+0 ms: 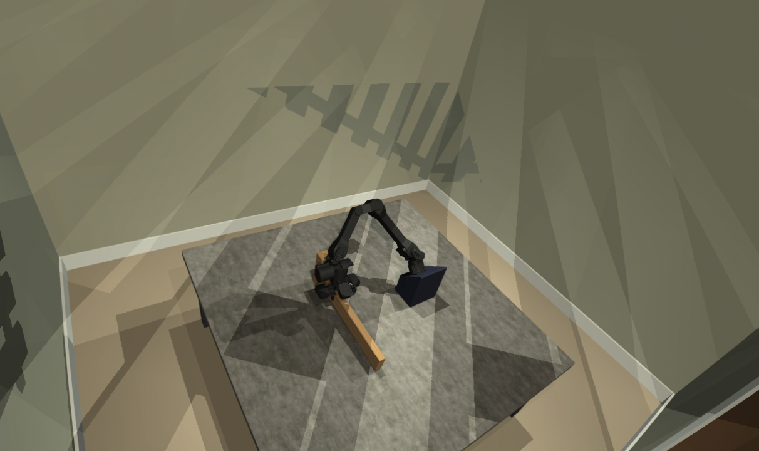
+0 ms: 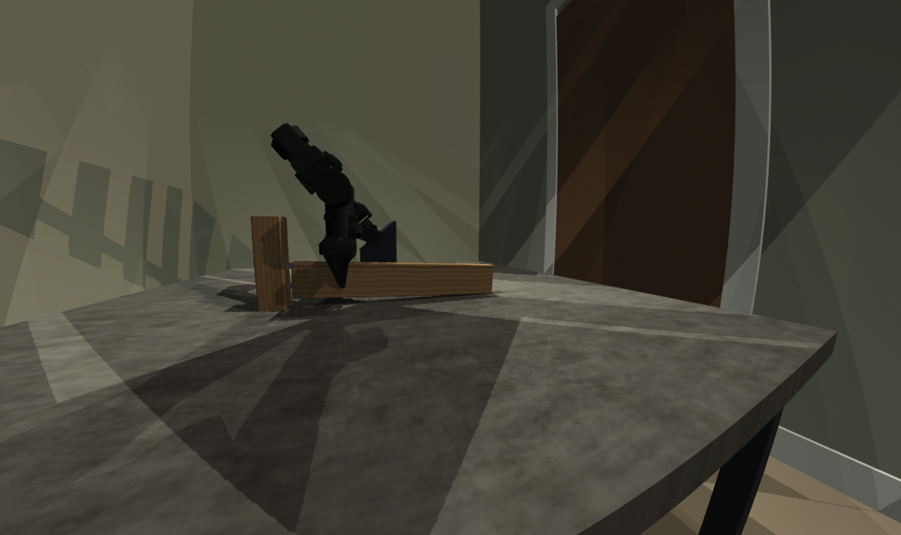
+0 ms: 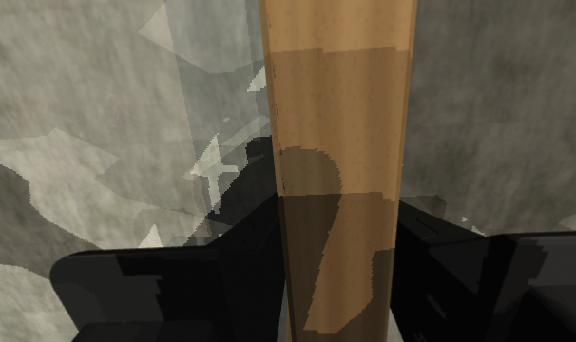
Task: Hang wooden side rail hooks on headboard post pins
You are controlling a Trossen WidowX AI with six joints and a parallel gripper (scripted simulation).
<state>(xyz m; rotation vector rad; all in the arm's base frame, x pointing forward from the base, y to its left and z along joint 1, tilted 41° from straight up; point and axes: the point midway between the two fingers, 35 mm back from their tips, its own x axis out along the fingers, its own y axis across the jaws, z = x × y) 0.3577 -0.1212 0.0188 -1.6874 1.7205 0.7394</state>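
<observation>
The wooden side rail (image 1: 359, 327) (image 2: 413, 280) (image 3: 336, 119) extends away from the headboard post, nearly level. The post (image 1: 320, 257) (image 2: 268, 262) stands upright at its near end. My gripper (image 2: 340, 282) (image 3: 321, 195) is shut on the rail, one finger on each side, closer to the post end. In the exterior view the near end is slightly above the table, and the far end appears to touch it or nearly so. Small grey parts of the upper hook (image 2: 288, 265) and lower hook (image 2: 290, 286) show in a narrow gap between rail and post. The slot and pins are hidden, so hook seating cannot be told.
The grey table (image 1: 275, 386) (image 2: 606, 399) carries everything. A dark blue block (image 1: 421, 289) (image 2: 383, 246) stands at the arm's base, to one side of the rail. The arm (image 1: 345, 230) (image 2: 337, 216) arches over to the post end. Strong shadows cross the table and walls.
</observation>
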